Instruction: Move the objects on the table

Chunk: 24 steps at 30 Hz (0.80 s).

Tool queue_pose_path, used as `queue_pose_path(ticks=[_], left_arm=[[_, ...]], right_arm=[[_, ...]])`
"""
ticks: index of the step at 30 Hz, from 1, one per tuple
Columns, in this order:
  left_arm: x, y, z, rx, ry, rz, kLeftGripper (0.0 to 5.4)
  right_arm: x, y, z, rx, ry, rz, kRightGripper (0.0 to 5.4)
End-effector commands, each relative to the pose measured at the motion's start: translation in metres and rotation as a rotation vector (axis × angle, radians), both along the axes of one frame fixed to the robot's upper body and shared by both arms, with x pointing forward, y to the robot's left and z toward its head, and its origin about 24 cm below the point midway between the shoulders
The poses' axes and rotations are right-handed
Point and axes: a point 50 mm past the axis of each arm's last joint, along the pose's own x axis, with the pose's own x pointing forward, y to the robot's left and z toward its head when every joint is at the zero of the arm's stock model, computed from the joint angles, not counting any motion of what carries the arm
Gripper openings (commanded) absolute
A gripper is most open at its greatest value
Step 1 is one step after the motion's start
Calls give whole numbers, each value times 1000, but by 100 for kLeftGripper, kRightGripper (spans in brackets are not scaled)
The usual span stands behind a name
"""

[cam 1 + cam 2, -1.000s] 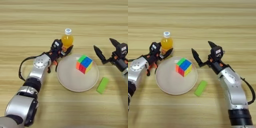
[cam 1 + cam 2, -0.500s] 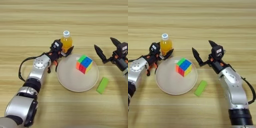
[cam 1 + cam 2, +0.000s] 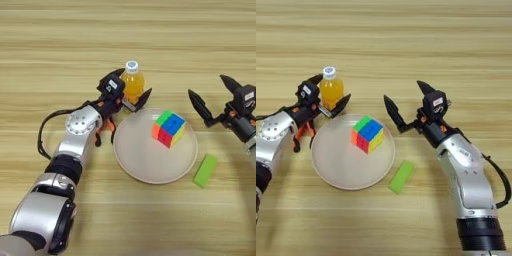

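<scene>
The left gripper [image 3: 131, 92] straddles the upright orange-juice bottle [image 3: 132, 81], fingers apart on either side and not visibly clamped; the right gripper [image 3: 407, 107] hangs spread wide, the puzzle cube [image 3: 367, 134] on the plate [image 3: 331, 168] lying just to its left.

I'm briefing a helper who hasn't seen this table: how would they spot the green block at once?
Find the round cream plate on the wooden table. Just off its rim on the robot's right lies the green block, flat on the wood. It is plain lime green, unlike the multicoloured cube on the plate.
</scene>
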Motion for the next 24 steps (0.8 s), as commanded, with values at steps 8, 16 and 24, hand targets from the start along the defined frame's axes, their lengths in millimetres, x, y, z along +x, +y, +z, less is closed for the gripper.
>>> queue_pose_path(ticks=[8, 16, 24], left_arm=[[-6, -1, 25, -114, -116, 11, 539], [-21, -5, 56, -185, -265, 16, 539], [-31, 15, 79, -294, -341, 242, 539]], right_arm=[[2, 1, 6, 10, -26, 8, 540], [3, 1, 7, 12, -32, 12, 540], [3, 0, 12, 1, -44, 22, 540]])
